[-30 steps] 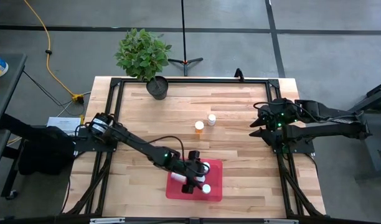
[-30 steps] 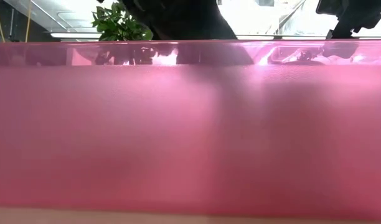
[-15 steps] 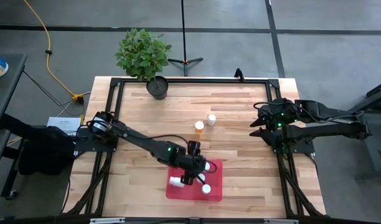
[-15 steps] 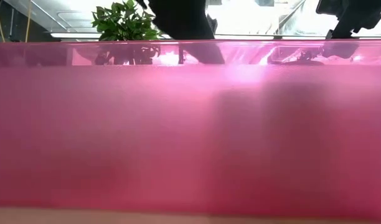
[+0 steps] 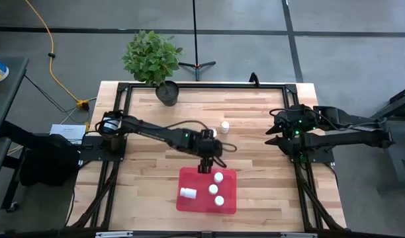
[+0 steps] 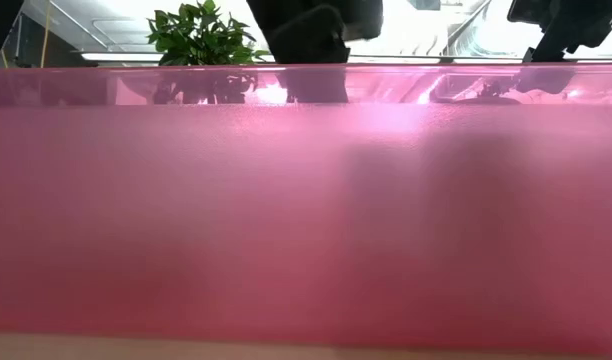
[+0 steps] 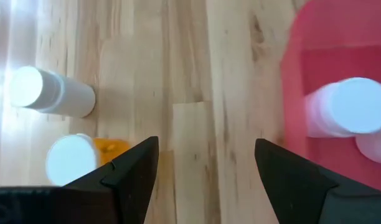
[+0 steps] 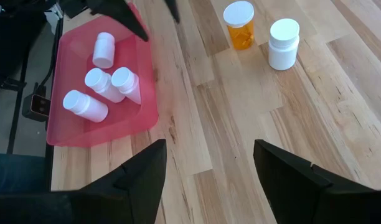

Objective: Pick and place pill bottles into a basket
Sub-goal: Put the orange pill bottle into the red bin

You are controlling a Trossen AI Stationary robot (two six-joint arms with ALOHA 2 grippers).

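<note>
Red basket [image 5: 206, 197]: four white pill bottles [image 8: 103, 87] are held inside. Amber bottle [image 8: 239, 25] and white bottle [image 8: 283, 43]: stood on desk [image 5: 255, 119]. Left claw [image 5: 204, 166]: released, empty, positioned over basket's far edge. Right claw [image 5: 271, 136]: released, parked at desk's right edge.

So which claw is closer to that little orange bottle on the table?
The left claw. It hovers open between the orange bottle and the red tray, just short of the bottle. The right claw waits open at the table's right edge, clearly farther away.
</note>
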